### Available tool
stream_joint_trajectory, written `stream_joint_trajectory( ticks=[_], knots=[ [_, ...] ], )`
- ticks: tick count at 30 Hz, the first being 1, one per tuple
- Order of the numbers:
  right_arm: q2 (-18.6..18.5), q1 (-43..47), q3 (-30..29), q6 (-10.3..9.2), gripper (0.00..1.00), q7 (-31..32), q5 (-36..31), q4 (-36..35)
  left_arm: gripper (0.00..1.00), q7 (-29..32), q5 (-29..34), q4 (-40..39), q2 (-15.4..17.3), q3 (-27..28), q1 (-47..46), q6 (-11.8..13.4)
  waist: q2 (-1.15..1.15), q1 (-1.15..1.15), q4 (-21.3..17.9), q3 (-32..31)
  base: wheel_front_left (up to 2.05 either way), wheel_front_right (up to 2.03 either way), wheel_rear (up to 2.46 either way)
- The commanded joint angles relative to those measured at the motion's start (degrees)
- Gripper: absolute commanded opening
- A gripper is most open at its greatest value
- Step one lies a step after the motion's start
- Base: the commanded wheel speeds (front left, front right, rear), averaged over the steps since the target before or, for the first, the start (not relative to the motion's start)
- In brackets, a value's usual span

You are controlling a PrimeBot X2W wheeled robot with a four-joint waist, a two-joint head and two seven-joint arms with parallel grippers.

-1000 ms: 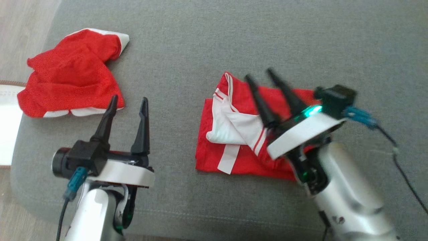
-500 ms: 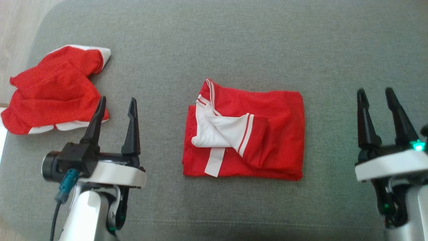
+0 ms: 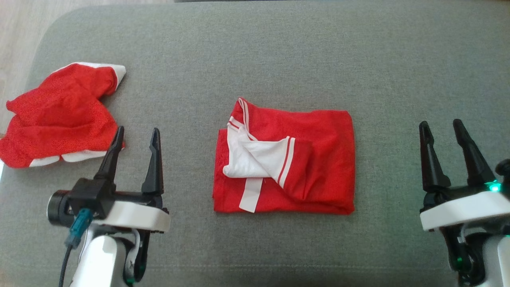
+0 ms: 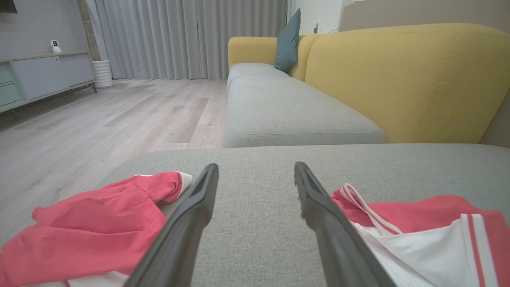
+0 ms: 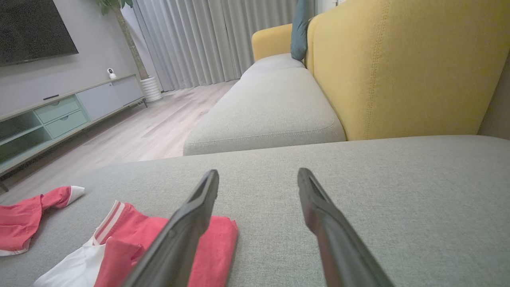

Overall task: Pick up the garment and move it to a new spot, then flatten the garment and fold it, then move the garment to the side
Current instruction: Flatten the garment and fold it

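The left gripper [image 3: 138, 130] hovers over the near left part of the grey seat cushion [image 3: 279, 52], its two dark fingers spread wide with nothing between them. The right gripper [image 3: 440, 122] hangs over the near right part, equally wide and empty. Between them, well apart from both, the folded garment [image 3: 318, 159] lies flat near the middle of the cushion. It is a red rectangle with a white, red-striped sleeve and collar band turned over its left half, and its lower edge lies toward the cushion's near edge. Nothing lies on the fabric between either gripper and this garment. Just beyond the left gripper's fingertips, toward the cushion's left edge, a second red garment [image 3: 59, 115] lies crumpled, with white trim at its far tip and along its near hem. From the head view the outer finger overlaps its near right corner, though whether it touches cannot be told. The rest of the cushion's far half and right side is bare grey weave. Past the far edge, the left wrist view shows another grey seat [image 4: 287, 111] backed by a yellow sofa back [image 4: 406, 79], with a teal pillow [image 4: 287, 40] propped in its corner. To the left of that are a pale wood floor [image 4: 99, 119], grey curtains [image 4: 179, 36] and a low cabinet [image 4: 40, 75] against the wall.
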Motion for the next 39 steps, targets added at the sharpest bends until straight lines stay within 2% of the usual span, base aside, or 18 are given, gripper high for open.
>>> stream_joint_trajectory(
  ticks=[1, 2, 3, 4, 10, 19, 29, 34, 39],
  knots=[
    [-0.6, 0.0, 1.5, 0.22, 1.00, 0.3, -0.3, -2.1, 1.00, -0.2, -0.4, -1.9, 1.2, 2.1, -1.1, 0.6, 0.00, 0.00, 0.1, 0.0, 0.00, 0.00, 0.00],
    [-0.6, -0.1, 1.8, 0.22, 0.89, 0.7, -0.3, -1.9, 1.00, -0.2, -0.4, -2.0, 1.2, 2.1, -1.1, 0.6, 0.00, 0.00, 0.1, 0.0, 0.00, 0.00, 0.00],
    [-0.7, -0.2, 2.2, 0.22, 0.37, 1.1, -0.3, -1.7, 1.00, -0.2, -0.4, -2.0, 1.3, 2.0, -1.1, 0.7, 0.00, 0.00, 0.1, 0.1, 0.00, 0.00, 0.00],
    [-0.7, -0.4, 2.8, 0.22, 0.00, 1.4, -0.2, -1.3, 1.00, -0.2, -0.4, -2.1, 1.3, 1.9, -1.2, 0.7, 0.00, 0.00, 0.1, 0.2, 0.00, 0.00, 0.00],
    [-0.7, -5.4, 11.8, 0.22, 0.00, 2.4, 1.5, 6.6, 1.00, -0.1, -0.4, -2.5, 1.4, 1.3, -2.5, 0.6, 0.00, 0.00, 0.7, 2.1, 0.00, 0.00, 0.00],
    [1.6, -14.9, 23.9, 0.22, 0.00, -2.1, 5.9, 23.8, 1.00, -0.2, -0.6, -1.5, 0.4, -0.5, -5.4, -0.1, 0.00, 0.00, 4.1, 4.2, 0.00, 0.00, 0.00],
    [2.7, -18.9, 37.8, 0.22, 0.00, -2.0, 10.5, 29.9, 1.00, -0.3, -0.7, -1.2, 0.0, -0.4, -6.2, 0.1, 0.00, 0.00, 5.5, 5.2, 0.00, 0.00, 0.00],
    [2.6, -19.6, 39.4, 0.22, 0.00, -4.6, 11.2, 30.8, 1.00, -0.3, -0.7, -1.3, -0.1, -0.1, -6.0, 0.3, 0.00, 0.00, 5.5, 4.9, 0.00, 0.00, 0.00],
    [1.5, -18.5, 34.1, 0.22, 0.00, -9.8, 10.1, 25.9, 1.00, -0.3, -0.7, -1.3, 0.0, 0.9, -4.8, 0.6, 0.00, 0.00, 4.5, 3.2, 0.00, 0.00, 0.00]
  ],
)
